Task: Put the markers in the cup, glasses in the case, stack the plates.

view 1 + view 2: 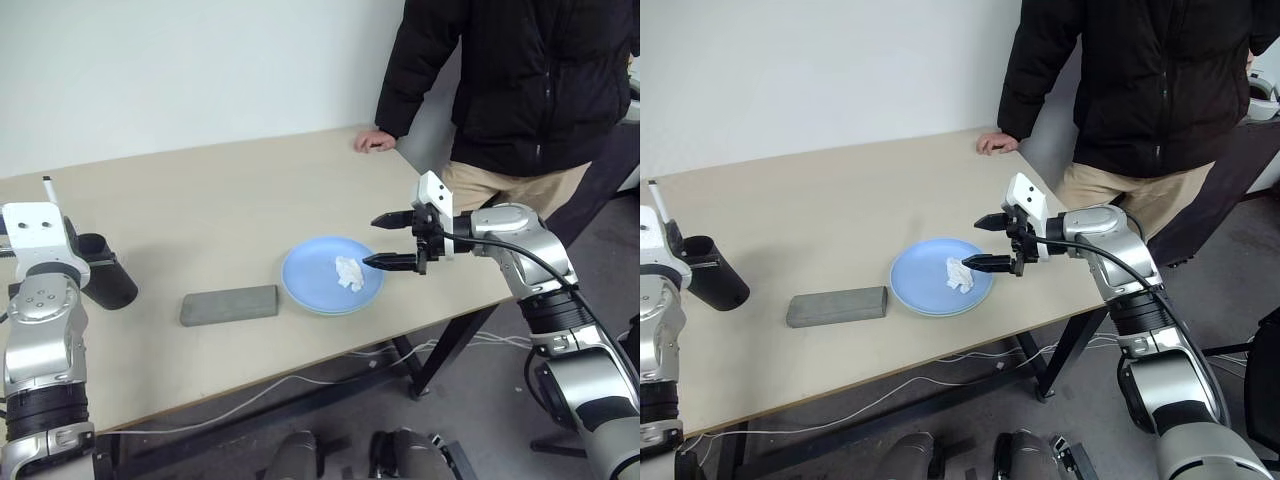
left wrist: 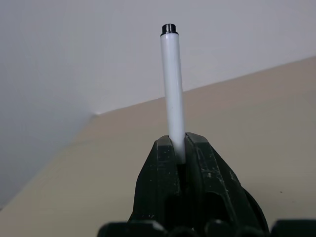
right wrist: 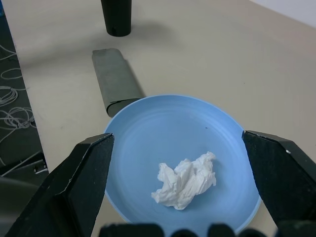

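The left claw (image 2: 180,153) pinches a white marker (image 2: 172,89) upright beside the black cup (image 1: 105,270) at the desk's (image 1: 220,190) left edge; a loosening grip could drop it outside. The right claw (image 1: 392,241) gapes wide over the blue plate (image 1: 320,280) holding a crumpled tissue (image 1: 349,273).

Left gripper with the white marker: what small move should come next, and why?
Probably carry the marker over the cup's mouth and tip it in. The left gripper has its jaws shut on the lower barrel, and the black cup stands on the table close beside that arm, so little travel is needed. The right gripper hangs open over the blue plate.
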